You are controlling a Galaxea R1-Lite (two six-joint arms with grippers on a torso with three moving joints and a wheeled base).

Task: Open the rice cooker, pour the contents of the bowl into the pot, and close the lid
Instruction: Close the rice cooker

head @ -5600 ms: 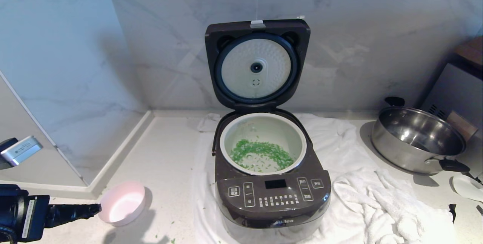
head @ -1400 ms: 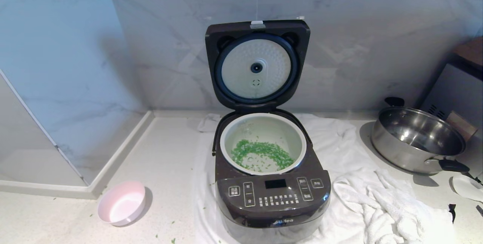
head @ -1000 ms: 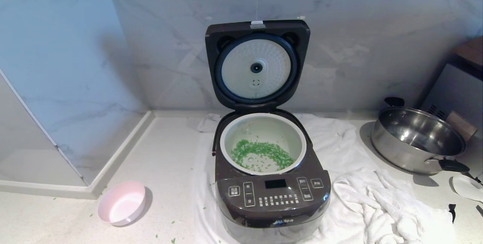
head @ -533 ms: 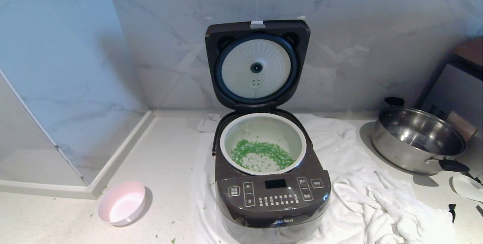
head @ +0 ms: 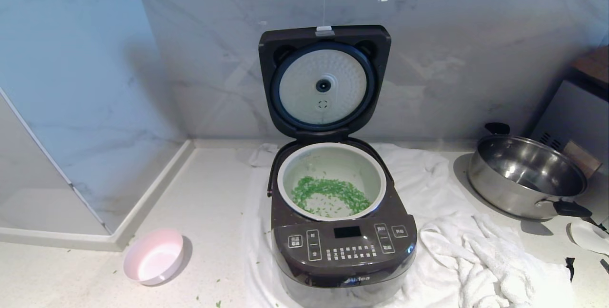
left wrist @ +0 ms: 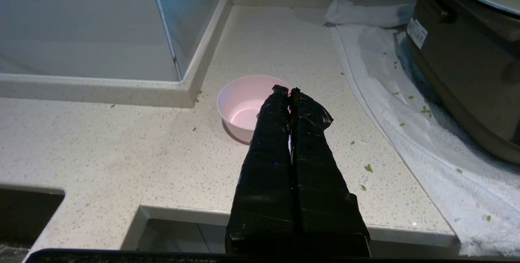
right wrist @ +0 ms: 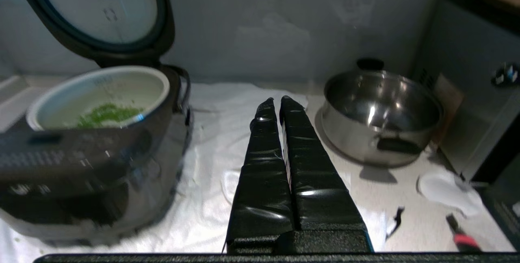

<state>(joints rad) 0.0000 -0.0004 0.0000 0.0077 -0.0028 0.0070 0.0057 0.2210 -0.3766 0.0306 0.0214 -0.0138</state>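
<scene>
Head view shows the rice cooker (head: 340,232) on a white towel (head: 480,255) with the lid (head: 324,79) standing fully up against the marble wall, white dimpled disc facing forward. Green chopped contents (head: 330,196) sit in the white inner pot (head: 331,155); the pink bowl (head: 153,256) is upright and looks empty on the counter, well left of the cooker. So what's left, as I read it, is closing the lid. Neither arm is in the head view. Left gripper (left wrist: 289,91) has its fingers pressed together, holding nothing, hanging back over the counter edge on the near side of the bowl. Right gripper (right wrist: 276,101) also has fingers together and empty, high over the towel between the cooker and the steel pot (right wrist: 382,112). Risks: the lid top sits right at the wall, so there's little room to hook behind it; a push landing on the dimpled disc or too low near the hinge could shove the whole cooker, and the towel underneath may let it slide. The right arm coming across could clip the steel pot or snag bunched towel. If the lid drops without a firm press on top, the latch may not catch. Stray green bits on the rim could foul the seal.
</scene>
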